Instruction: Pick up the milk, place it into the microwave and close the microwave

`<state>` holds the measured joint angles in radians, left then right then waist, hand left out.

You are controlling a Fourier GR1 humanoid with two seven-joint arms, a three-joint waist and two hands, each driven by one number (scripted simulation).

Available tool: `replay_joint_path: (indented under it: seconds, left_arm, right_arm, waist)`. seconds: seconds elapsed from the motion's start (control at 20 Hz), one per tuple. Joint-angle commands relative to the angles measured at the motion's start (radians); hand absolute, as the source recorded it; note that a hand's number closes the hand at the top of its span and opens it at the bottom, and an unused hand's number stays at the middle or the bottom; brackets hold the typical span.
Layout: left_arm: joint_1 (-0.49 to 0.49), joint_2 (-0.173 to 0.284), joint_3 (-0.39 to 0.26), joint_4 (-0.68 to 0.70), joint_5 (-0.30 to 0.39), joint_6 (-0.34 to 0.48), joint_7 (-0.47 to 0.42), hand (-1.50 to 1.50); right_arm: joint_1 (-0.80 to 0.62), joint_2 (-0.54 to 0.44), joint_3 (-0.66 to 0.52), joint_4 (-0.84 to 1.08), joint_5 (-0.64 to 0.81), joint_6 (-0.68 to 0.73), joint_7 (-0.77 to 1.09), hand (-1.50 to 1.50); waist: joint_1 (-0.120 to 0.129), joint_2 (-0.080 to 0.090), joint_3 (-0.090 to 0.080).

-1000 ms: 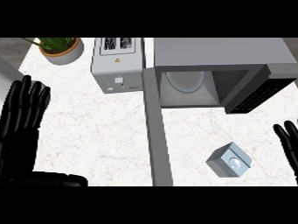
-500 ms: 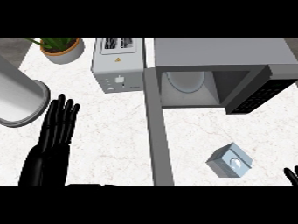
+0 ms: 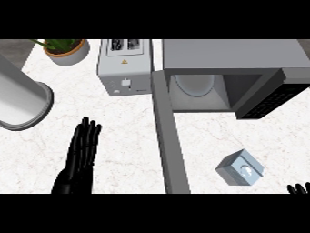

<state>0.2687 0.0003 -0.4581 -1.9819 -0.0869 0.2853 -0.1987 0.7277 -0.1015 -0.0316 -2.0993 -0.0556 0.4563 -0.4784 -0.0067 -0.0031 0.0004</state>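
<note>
The milk (image 3: 238, 167) is a small grey-white carton lying on the counter at the lower right, to the right of the microwave's door. The microwave (image 3: 231, 59) stands at the back right with its cavity (image 3: 204, 88) showing and its door (image 3: 168, 141) swung open toward me. My left hand (image 3: 80, 159) is open, fingers straight and pointing away, over the counter left of the door and holding nothing. Of my right hand (image 3: 302, 189) only straight fingertips show at the lower right edge, below and right of the milk and apart from it.
A toaster (image 3: 123, 68) stands left of the microwave, with a potted plant (image 3: 67, 49) at the back left. A thick pale grey cylinder (image 3: 13, 95) reaches in from the left edge. The open door splits the counter into left and right parts.
My left hand has shifted right and lower in the view. My right hand has sunk toward the lower edge until only fingertips show. The pale cylinder at the left has come into fuller view.
</note>
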Motion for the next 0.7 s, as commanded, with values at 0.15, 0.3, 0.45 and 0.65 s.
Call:
replay_joint_path:
  seconds: [0.15, 0.3, 0.45, 0.65]
  left_arm:
    - [0.092, 0.014, -0.117, -0.018, -0.031, 0.067, -0.055, -1.5]
    - [0.054, 0.046, -0.06, 0.01, 0.048, 0.01, -0.062, -1.5]
    - [0.005, 0.001, -0.119, 0.073, 0.003, 0.086, -0.057, -1.5]
    - [0.051, 0.04, -0.106, 0.009, 0.031, 0.05, -0.034, -1.5]
  right_arm:
    - [-0.088, 0.062, -0.01, 0.207, 0.107, -0.052, -0.123, -1.5]
    - [-0.173, 0.035, -0.065, 0.308, 0.101, -0.055, -0.143, -1.5]
    - [-0.182, 0.046, -0.063, 0.358, 0.129, -0.067, -0.19, -1.5]
    - [-0.241, 0.069, -0.043, 0.468, 0.201, -0.114, -0.227, -1.5]
  waist:
    - [0.008, 0.001, 0.0]
    - [0.007, 0.002, 0.0]
    - [0.004, 0.003, 0.0]
    - [0.007, 0.003, 0.0]
